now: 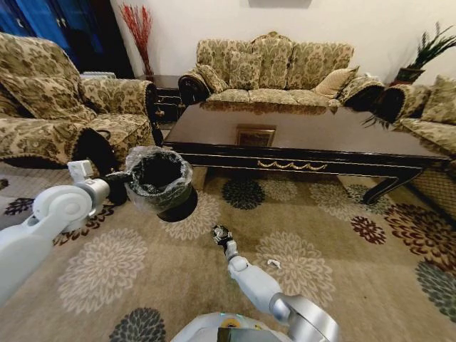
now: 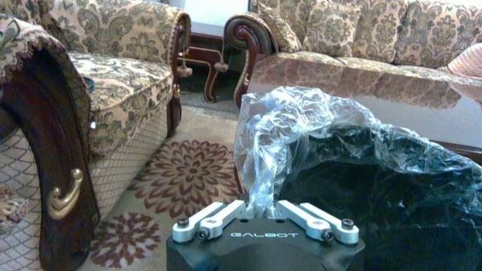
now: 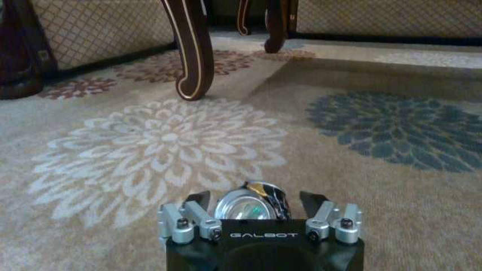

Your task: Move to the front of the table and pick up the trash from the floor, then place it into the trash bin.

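We've got the shiny crumpled ball (image 3: 252, 204) between our open right fingers (image 3: 256, 206), left fingers (image 2: 263, 217) clamping the trash bin (image 1: 162, 187) liner, so next it needs gripping and carrying over.

The floor had a tan carpet (image 1: 342, 285) with big flower medallions in cream, maroon and dark teal. A floral-patterned sofa (image 1: 274, 68) sat against the plain white far wall (image 1: 214, 18), a matching armchair (image 1: 50, 100) on the left, plus red dried stems (image 1: 139, 28) in the corner.
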You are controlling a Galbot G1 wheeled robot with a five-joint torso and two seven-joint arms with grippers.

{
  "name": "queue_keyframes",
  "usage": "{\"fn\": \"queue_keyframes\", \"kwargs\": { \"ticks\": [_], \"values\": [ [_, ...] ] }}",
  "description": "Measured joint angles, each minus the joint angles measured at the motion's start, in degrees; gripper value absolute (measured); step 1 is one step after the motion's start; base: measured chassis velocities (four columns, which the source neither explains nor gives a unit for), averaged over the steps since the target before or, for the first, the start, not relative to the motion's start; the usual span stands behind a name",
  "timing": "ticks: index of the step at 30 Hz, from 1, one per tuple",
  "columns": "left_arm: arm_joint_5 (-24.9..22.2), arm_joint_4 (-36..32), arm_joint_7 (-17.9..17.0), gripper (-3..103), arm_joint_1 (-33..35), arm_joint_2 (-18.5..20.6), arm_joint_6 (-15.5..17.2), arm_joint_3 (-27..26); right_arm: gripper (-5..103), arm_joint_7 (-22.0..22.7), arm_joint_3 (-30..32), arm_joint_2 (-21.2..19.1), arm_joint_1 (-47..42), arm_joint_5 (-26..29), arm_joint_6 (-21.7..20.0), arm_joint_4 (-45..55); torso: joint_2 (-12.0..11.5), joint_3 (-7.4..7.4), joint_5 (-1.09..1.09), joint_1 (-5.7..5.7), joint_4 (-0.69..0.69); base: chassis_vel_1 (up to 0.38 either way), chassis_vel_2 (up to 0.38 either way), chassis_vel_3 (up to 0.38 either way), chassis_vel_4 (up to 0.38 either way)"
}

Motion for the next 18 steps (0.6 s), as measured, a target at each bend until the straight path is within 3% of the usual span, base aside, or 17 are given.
{"fn": "queue_keyframes", "kwargs": {
  "ticks": [2, 7, 18],
  "values": [
    [-0.01, 0.05, 0.01, 4, -0.06, 0.01, 0.0, 0.04, 84, 0.01, 0.03, 0.0, 0.0, -0.04, -0.07, -0.08, 0.0, 0.0, 0.0, 0.0, 0.0, 0.0, 0.0, 0.0, 0.0],
    [-0.03, 0.27, 0.05, 4, -0.09, 0.01, 0.06, 0.11, 99, 0.15, 0.01, 0.0, -0.01, -0.2, -0.4, -0.61, 0.0, -0.01, 0.0, -0.01, 0.01, -0.021, 0.022, 0.034, -0.023],
    [0.49, -0.26, 0.07, 4, 0.71, -0.69, 0.14, 0.15, 100, -0.77, 0.17, 0.0, -0.12, -0.54, 0.8, -0.36, 0.0, 0.02, 0.0, 0.04, -0.03, -0.141, 0.17, 0.171, -0.154]
  ]
}}
